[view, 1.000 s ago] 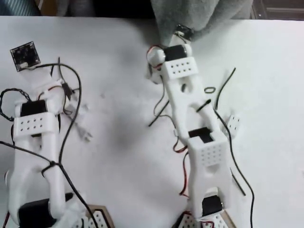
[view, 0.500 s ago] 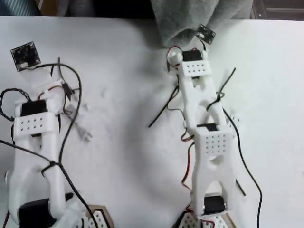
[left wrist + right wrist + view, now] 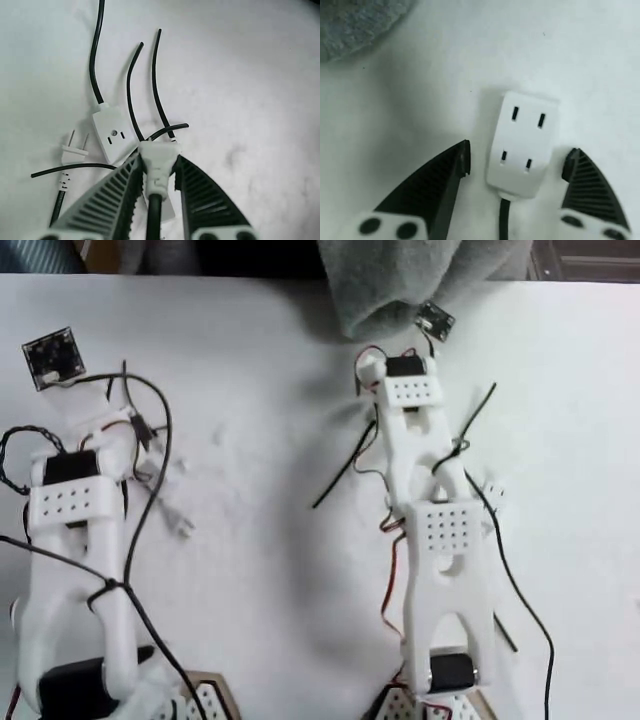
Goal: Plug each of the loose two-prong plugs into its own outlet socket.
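Observation:
My left gripper [image 3: 157, 167] is shut on a white plug [image 3: 156, 165] whose black cord runs back between the fingers; its prongs are hidden. Just beyond it lie a white outlet socket [image 3: 112, 136] on a black cord and a loose two-prong plug [image 3: 74, 152]. My right gripper [image 3: 518, 155] is open low over the table, its fingers on either side of a white outlet block [image 3: 522, 145] with two pairs of slots, not touching it. From above, the left arm [image 3: 65, 500] is at the left and the right arm [image 3: 420, 450] reaches toward the back.
A grey cloth [image 3: 400, 280] hangs over the table's back edge, close to the right wrist, and is seen as grey cloth [image 3: 360, 20] from it. Black cords [image 3: 345, 465] cross the middle. Another small white socket [image 3: 491, 496] lies beside the right arm.
The right arm has swung to the right. The left arm has not moved.

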